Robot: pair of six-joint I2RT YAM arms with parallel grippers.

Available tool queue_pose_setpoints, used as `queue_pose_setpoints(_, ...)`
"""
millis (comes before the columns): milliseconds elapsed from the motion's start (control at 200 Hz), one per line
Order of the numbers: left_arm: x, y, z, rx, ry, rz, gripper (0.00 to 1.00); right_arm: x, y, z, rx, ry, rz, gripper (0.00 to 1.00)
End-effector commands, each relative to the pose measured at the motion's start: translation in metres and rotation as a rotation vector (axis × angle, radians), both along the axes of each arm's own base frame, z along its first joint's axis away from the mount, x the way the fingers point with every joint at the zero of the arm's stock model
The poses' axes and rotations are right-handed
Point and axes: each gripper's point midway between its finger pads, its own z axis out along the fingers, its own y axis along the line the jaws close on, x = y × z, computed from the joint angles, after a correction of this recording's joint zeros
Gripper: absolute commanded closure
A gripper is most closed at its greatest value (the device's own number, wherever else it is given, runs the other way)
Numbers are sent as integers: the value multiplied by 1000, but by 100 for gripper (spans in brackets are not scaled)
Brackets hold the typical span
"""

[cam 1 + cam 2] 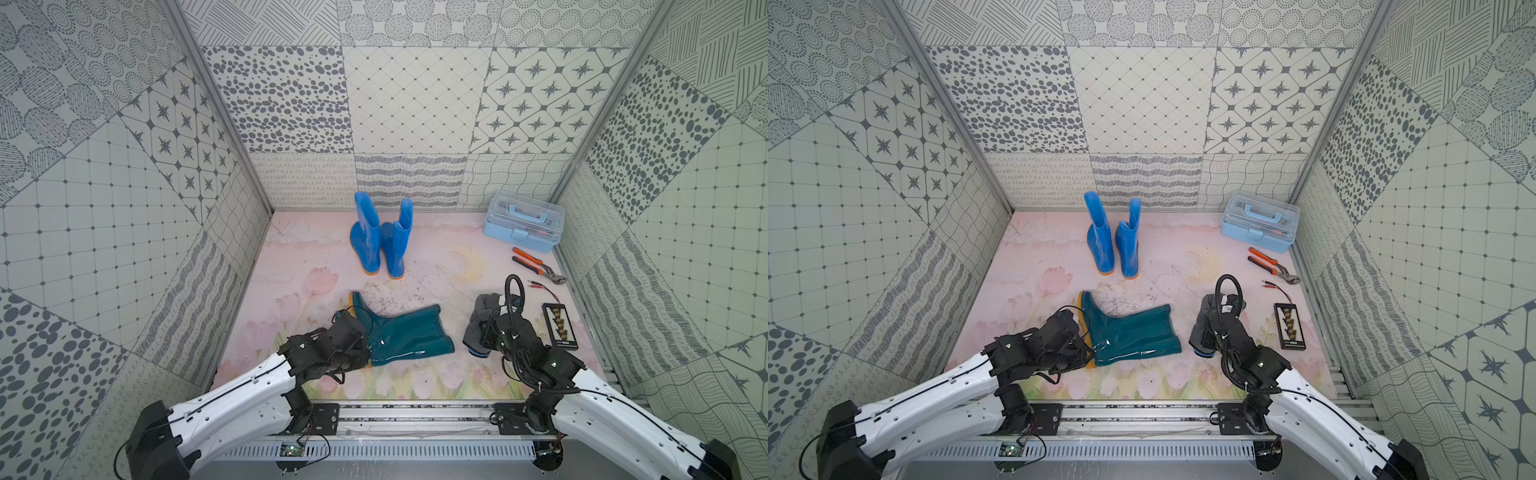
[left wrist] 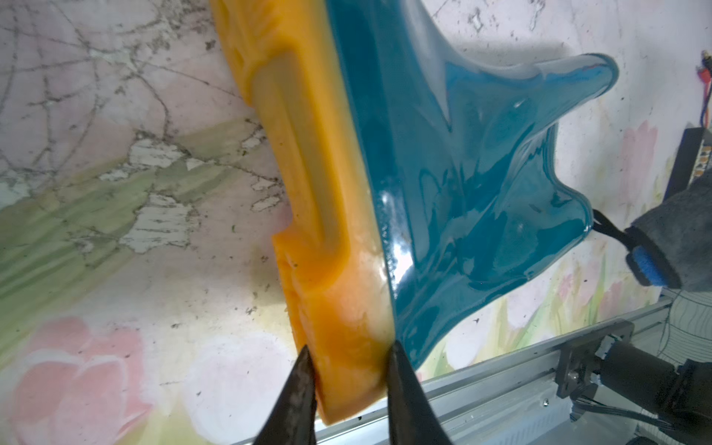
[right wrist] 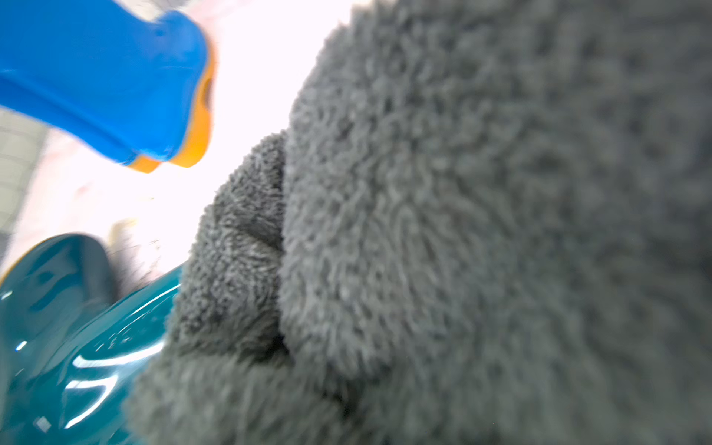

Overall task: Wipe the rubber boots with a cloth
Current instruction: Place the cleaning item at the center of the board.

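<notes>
A dark teal-green rubber boot (image 1: 403,332) (image 1: 1129,336) lies on its side near the front of the floor, its shaft mouth towards the right. My left gripper (image 2: 348,358) (image 1: 362,347) is shut on the heel end of its orange sole (image 2: 308,154). Two bright blue rubber boots (image 1: 365,241) (image 1: 397,245) stand upright at the back middle. The dark grey cloth (image 1: 478,322) (image 3: 462,231) hangs bunched over my right gripper (image 1: 486,334), just right of the teal boot's shaft mouth and apart from it. The cloth hides that gripper's fingers in the right wrist view.
A light blue toolbox (image 1: 523,222) sits at the back right. Orange-handled pliers (image 1: 536,266), red-tipped leads (image 1: 540,286) and a black board (image 1: 559,326) lie along the right wall. A metal rail (image 1: 415,415) runs along the front edge. Patterned walls enclose three sides.
</notes>
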Motion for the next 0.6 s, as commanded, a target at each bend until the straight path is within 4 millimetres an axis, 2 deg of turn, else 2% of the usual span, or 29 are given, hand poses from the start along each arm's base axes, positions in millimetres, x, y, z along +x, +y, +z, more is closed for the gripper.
queue_pose_setpoints(0, -7, 17, 1, 115, -2, -85, 87, -11, -6, -18, -82, 218, 35, 100)
queue_pose_setpoints(45, -7, 23, 3, 154, 0, -96, 72, -14, -10, -33, -112, 303, 34, 100)
queue_pose_setpoints(70, -7, 26, 5, 175, 0, -98, 65, -7, -9, -29, -104, 315, 30, 100)
queue_pose_setpoints(130, -5, 31, 14, 214, -11, -112, 56, -2, -16, -40, -93, 378, 9, 100)
queue_pose_setpoints(270, 5, 26, 44, 229, -71, -155, 53, 11, -37, -53, -61, 484, -36, 98)
queue_pose_setpoints(360, 14, 18, 63, 234, -112, -198, 52, 17, -50, -53, -102, 504, -47, 89)
queue_pose_setpoints(435, 22, 8, 75, 254, -144, -246, 53, 20, -57, -52, -77, 504, -55, 85)
queue_pose_setpoints(490, 28, -3, 83, 264, -171, -291, 53, 21, -58, -50, -47, 498, -60, 72)
queue_pose_setpoints(520, 31, -9, 86, 270, -184, -314, 53, 21, -57, -49, -34, 494, -59, 56)
queue_pose_setpoints(555, 35, -20, 89, 275, -202, -346, 53, 21, -55, -46, -22, 489, -53, 43)
queue_pose_setpoints(595, 38, -32, 90, 291, -221, -392, 53, 22, -52, -42, -5, 479, -42, 35)
